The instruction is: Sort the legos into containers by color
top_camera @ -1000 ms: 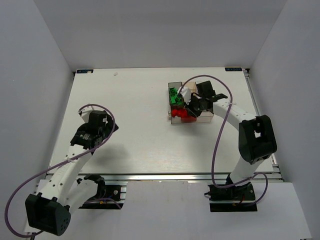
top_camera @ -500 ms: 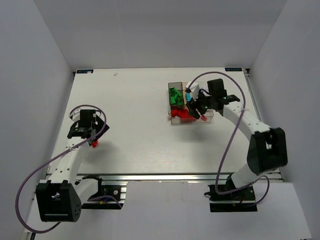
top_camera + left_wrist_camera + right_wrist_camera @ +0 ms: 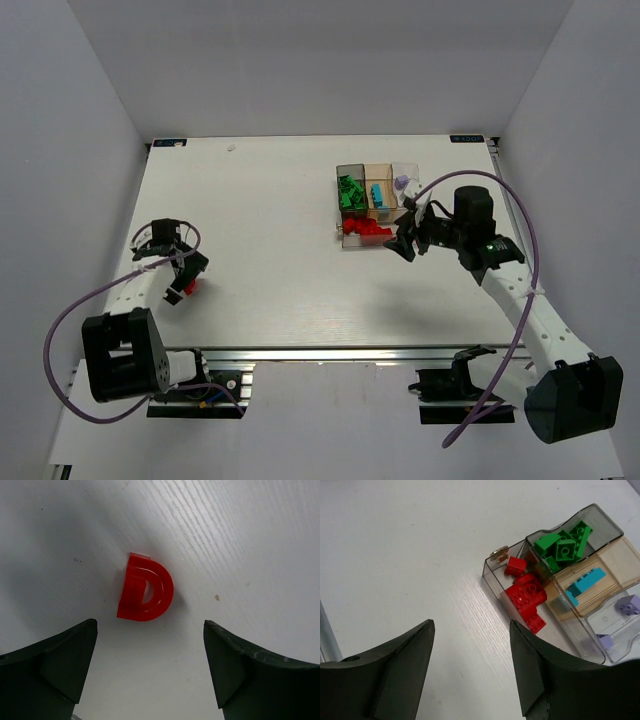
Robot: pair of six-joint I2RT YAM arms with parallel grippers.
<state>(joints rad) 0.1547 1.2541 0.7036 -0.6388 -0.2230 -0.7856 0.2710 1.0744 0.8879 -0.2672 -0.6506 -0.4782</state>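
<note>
At the near left, our left gripper (image 3: pixel 150 632) stands with jaws apart over a lone red lego (image 3: pixel 145 595), which lies on the table just beyond the fingertips. To the right and farther back, our right gripper (image 3: pixel 471 630) is partly open and holds nothing, just beside the tray (image 3: pixel 492 575). The tray's long compartment holds red legos (image 3: pixel 525 597), the smoky one green legos (image 3: pixel 564 542), the tan one cyan legos (image 3: pixel 585 582), and the clear one lilac pieces (image 3: pixel 627 605). Purple cables (image 3: pixel 505 190) loop off both arms. We see a white table (image 3: pixel 280 230) and pale grey walls (image 3: pixel 320 70).
</note>
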